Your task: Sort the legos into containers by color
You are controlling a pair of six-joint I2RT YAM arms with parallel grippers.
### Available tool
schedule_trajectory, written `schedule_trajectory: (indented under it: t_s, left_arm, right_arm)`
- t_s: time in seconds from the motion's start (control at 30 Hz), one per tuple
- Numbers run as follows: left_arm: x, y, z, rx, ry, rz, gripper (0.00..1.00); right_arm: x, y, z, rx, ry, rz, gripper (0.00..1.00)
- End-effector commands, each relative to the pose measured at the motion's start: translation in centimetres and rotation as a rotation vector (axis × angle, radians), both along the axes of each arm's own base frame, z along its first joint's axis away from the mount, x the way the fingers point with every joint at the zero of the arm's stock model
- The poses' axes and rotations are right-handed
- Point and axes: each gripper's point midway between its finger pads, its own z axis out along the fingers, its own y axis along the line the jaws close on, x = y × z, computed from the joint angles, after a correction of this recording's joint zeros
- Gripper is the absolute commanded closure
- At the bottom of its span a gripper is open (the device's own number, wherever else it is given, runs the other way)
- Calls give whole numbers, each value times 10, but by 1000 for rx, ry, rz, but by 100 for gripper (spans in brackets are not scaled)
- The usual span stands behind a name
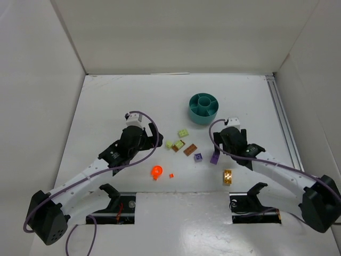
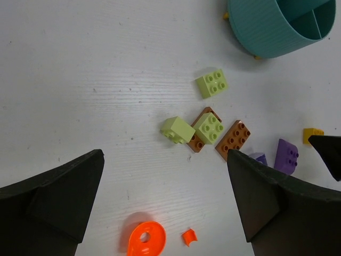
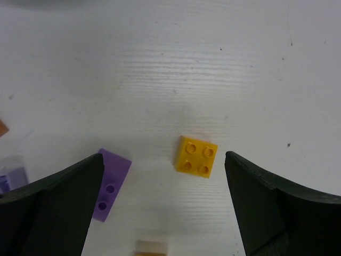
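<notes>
Right gripper [image 3: 162,156]: wide open, empty; centre over yellow brick [image 3: 196,156] before closing.
Left gripper [image 2: 164,153]: wide open, empty.

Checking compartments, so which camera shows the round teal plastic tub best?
Top external: the whole round teal plastic tub, ring and wedges, shows. Left wrist catches only one cropped side; right wrist misses it.

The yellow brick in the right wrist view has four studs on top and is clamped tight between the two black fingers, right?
Not quite. The yellow brick does show four studs, but it is not clamped. The right wrist view shows it lying loose on the table, with the right end effector open, its fingers wide apart and bare table showing on both sides of the brick.
</notes>
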Motion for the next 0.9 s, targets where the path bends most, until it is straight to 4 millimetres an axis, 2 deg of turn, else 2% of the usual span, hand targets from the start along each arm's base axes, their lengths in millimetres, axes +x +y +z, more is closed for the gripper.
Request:
schedule_trajectory:
  t_s: [0.0,0.07,0.17,0.27,0.37,0.57,0.73,0.87]
  left_arm:
    - [3,-5,2,-7,-31,-20,0]
    - [3,-4,-1,7,-26,-25,0]
    - [3,-5,-4,13,-19,-25,0]
    - [3,-5,-4,13,-19,-25,0]
    - [2,-4,-8,18,-11,-25,0]
    - [2,-4,-8,18,-11,-25,0]
    - [2,-3,-8,15,-11,-13,0]
    - [2,0,-7,18,-14,-5,0]
  right_arm:
    - [18,5,-3,81,7,-44,1]
    - [22,-3,-13,89,42,-80,1]
    - [25,-8,-18,120,52,-105,2]
    - [26,-18,-23,128,48,-147,8]
    - [22,-19,-33,135,73,-141,16]
    - [21,-24,-34,186,89,-192,17]
    - [17,-26,-40,206,131,-226,26]
    - [19,-26,-44,197,180,-243,26]
